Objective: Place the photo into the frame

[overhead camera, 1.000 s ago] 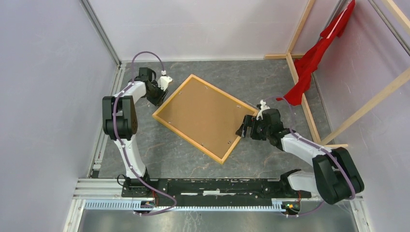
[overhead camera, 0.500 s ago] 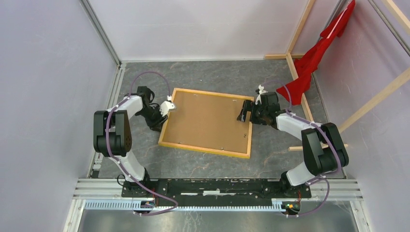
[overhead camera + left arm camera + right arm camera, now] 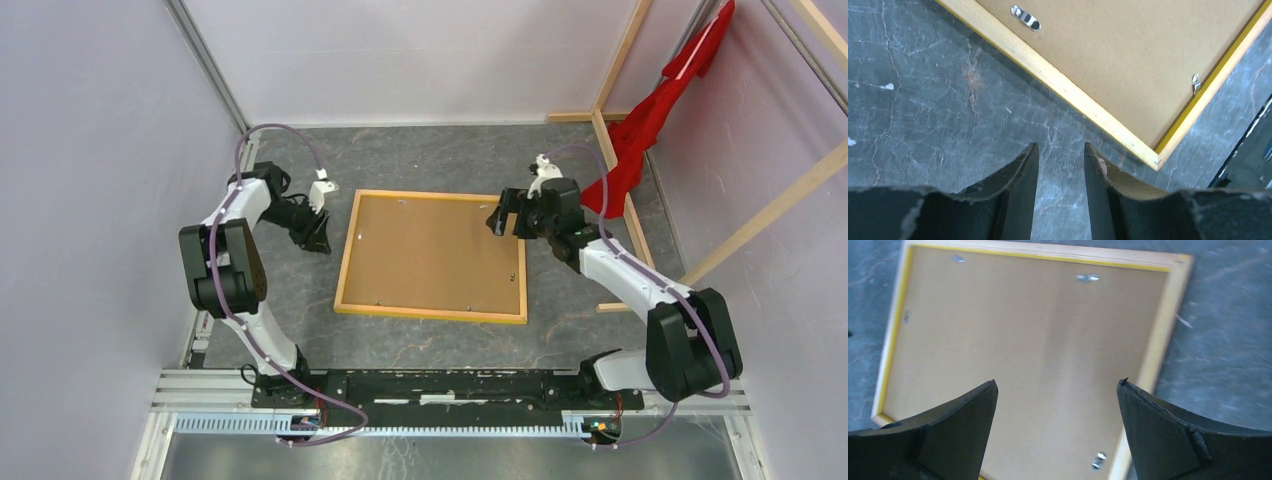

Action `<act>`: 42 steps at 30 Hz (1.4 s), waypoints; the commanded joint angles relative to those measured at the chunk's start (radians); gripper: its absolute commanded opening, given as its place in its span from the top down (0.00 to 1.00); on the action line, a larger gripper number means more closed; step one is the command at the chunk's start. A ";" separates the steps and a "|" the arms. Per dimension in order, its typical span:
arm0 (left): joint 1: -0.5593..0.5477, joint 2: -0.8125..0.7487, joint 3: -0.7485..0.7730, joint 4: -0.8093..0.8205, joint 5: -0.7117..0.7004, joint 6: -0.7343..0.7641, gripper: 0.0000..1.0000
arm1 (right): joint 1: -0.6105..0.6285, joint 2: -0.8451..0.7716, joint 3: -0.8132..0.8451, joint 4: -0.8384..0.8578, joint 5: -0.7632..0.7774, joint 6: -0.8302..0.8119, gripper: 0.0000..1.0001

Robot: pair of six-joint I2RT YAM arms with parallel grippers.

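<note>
Overhead and wrist views. The frame (image 3: 430, 313) lies back-side up near the middle of the grey marbled surface (image 3: 420, 150), its long rails running roughly left to right. The light wood of its rails faces upward, with a yellow edge showing along the inner rim (image 3: 1215, 82). A brown backing board (image 3: 430, 255) fills the opening, and small metal turn clips (image 3: 1026, 17) sit along the rails.

The left gripper (image 3: 320, 243) is low, just left of the frame's left rail and apart from it. Its jaws are slightly parted with only bare surface between them (image 3: 1060, 147), grasping nothing.

The right gripper (image 3: 500, 218) hovers above the far right corner of the frame. Its jaws are spread wide over the backing board (image 3: 1058, 382) and are released.

At the far right, a red cloth (image 3: 640, 130) hangs on bare wooden beams (image 3: 625, 215).
</note>
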 commanded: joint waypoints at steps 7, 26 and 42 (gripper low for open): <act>-0.001 0.178 0.041 0.054 0.158 -0.198 0.60 | 0.321 0.222 0.164 0.272 -0.085 0.036 0.10; 0.000 0.254 0.029 0.060 0.152 -0.166 0.72 | 0.495 0.879 0.796 0.281 -0.260 0.063 0.21; -0.001 0.262 0.013 0.038 0.171 -0.131 0.72 | 0.510 0.976 0.837 0.314 -0.266 0.113 0.23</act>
